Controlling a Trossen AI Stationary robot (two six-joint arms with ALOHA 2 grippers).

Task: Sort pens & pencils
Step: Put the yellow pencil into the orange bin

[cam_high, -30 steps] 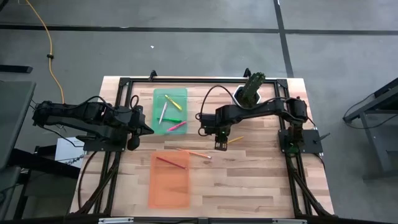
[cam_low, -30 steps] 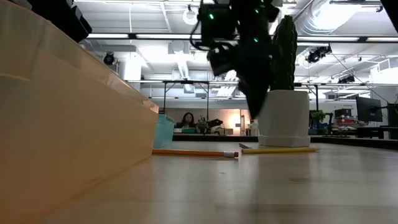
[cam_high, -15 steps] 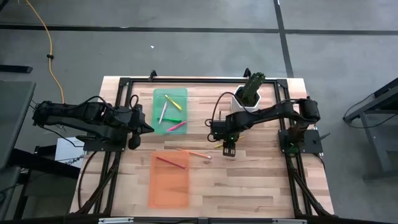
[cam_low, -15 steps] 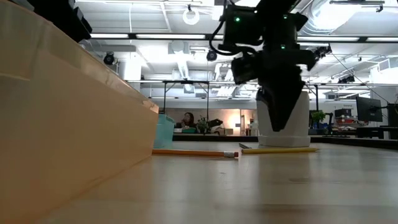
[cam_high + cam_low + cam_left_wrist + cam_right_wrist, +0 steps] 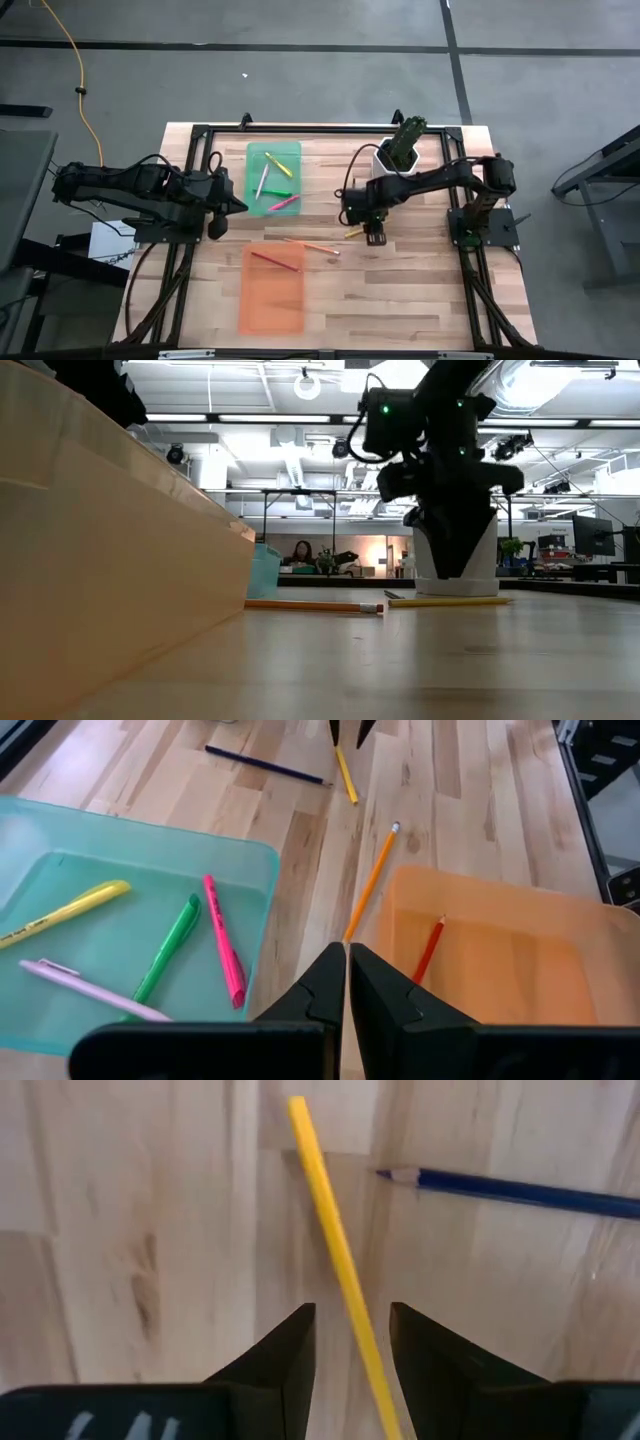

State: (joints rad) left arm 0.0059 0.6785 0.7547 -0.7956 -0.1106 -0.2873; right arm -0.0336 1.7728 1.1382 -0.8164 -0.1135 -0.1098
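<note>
The right gripper (image 5: 350, 1342) is parked over the yellow pencil (image 5: 335, 1250), jaws apart, pencil lined up between them but not clamped yet. A blue pencil (image 5: 520, 1192) is lying just beside its tip, so it could get nudged or pinched too if the descent is skewed. The left gripper (image 5: 346, 982) is kept pressed together, waiting between the green tray (image 5: 250, 860) and orange tray (image 5: 560, 900).

A robotics lab set in an open-plan industrial workspace: a butcher-block table (image 5: 400, 290) in a black metal frame stands on a grey concrete floor (image 5: 300, 80) crossed by dark tape lines, a yellow cable (image 5: 85, 95) trailing nearby. Beyond the tabletop, exposed ceiling ducts (image 5: 530, 385), strip lights, monitors (image 5: 592, 535) and a seated person (image 5: 301, 552) fill the background.
</note>
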